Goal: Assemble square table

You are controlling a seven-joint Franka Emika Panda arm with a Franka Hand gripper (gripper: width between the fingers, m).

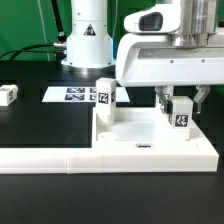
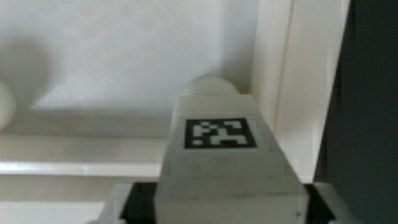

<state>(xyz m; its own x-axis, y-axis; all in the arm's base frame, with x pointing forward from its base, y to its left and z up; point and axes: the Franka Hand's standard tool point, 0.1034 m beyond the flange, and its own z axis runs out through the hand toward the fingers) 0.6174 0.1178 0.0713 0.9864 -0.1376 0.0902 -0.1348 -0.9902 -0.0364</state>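
Note:
The square white tabletop (image 1: pixel 145 135) lies flat on the black table. One white leg (image 1: pixel 105 99) with a tag stands upright at its far corner on the exterior view's left. My gripper (image 1: pixel 181 106) is shut on a second tagged leg (image 1: pixel 182 114) and holds it upright at the tabletop's near corner on the exterior view's right. I cannot tell whether the leg touches the top. In the wrist view that leg (image 2: pixel 217 140) fills the space between my fingers (image 2: pixel 134 205), with the tabletop (image 2: pixel 107 60) behind it. A third leg (image 1: pixel 8 95) lies loose at the far left.
The low white L-shaped wall (image 1: pixel 40 156) runs along the tabletop's near side. The marker board (image 1: pixel 72 95) lies behind the tabletop, in front of the arm's base (image 1: pixel 88 45). The black table edge shows beside the tabletop in the wrist view (image 2: pixel 365 100).

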